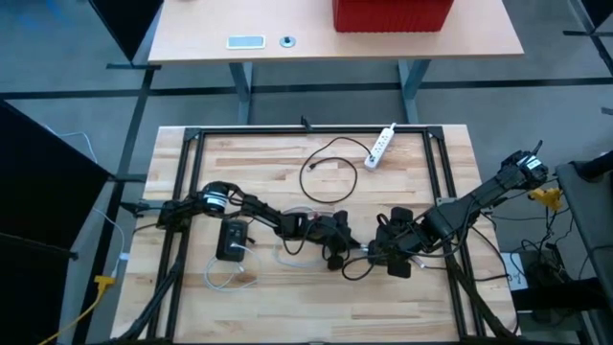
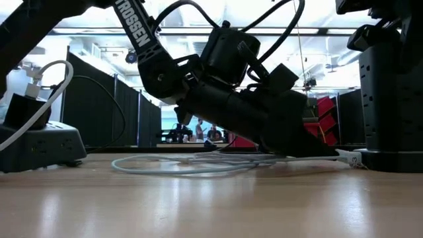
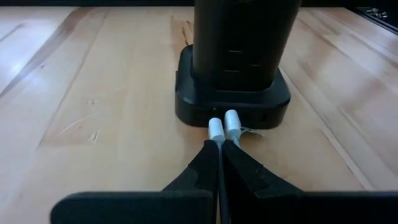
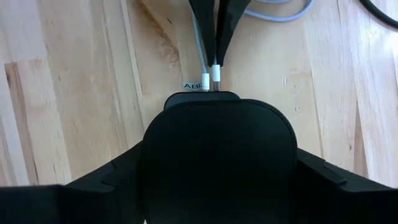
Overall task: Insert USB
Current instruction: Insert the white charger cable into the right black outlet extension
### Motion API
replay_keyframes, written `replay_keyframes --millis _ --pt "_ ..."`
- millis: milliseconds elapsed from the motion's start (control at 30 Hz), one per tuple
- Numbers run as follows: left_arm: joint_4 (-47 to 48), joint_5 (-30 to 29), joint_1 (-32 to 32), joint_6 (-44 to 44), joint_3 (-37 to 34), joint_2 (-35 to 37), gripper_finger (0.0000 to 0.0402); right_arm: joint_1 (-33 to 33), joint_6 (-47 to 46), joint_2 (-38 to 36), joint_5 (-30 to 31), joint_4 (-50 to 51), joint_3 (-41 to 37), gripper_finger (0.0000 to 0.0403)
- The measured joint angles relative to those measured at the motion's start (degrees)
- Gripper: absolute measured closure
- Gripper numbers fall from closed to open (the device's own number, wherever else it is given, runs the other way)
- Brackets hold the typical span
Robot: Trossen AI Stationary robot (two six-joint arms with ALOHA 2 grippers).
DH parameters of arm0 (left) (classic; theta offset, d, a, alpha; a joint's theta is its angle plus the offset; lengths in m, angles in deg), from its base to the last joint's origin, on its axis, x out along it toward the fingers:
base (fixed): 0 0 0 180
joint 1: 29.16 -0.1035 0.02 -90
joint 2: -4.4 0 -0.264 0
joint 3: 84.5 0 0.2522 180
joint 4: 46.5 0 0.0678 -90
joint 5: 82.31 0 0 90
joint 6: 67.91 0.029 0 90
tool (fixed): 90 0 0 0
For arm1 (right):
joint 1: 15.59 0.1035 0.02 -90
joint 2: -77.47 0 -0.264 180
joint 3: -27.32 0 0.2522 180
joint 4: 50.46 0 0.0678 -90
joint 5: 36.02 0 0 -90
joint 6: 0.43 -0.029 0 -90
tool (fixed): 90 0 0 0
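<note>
A black charging block (image 3: 233,99), a tall column on a wider base, stands on the wooden table near its middle. My right gripper (image 4: 219,155) comes down over it and is shut on its column. Two white USB plugs meet the base's side wall: one (image 3: 216,127) sits at the tips of my shut left gripper (image 3: 219,149), and the other (image 3: 232,121) stands beside it, its grey cable (image 4: 199,37) running off along the table. In the high view the two grippers (image 1: 350,246) (image 1: 391,251) face each other. My left gripper pinches the rear end of the white USB plug (image 3: 214,134) at its fingertips. It comes slanting down from the table's left, in line with the plug. The plug's front end is at the base's side wall (image 3: 214,115), just above the table. My right gripper clasps the column of the block by its two opposite sides (image 4: 146,158), one finger on each. It comes steeply from above. The block stands upright with its base on the table.
A second black box (image 1: 233,240) with a looped white cable (image 1: 230,278) lies on the left of the table. A white power strip (image 1: 381,146) and a black cable loop (image 1: 330,172) lie toward the far edge. A black frame (image 1: 306,129) borders the table.
</note>
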Motion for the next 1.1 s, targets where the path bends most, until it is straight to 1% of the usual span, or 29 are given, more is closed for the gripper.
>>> replay_keyframes --millis 1100 --pt "0.8 -0.6 0.1 0.5 -0.2 1.1 0.0401 0.0 0.1 0.0 0.3 -0.5 -0.9 0.0142"
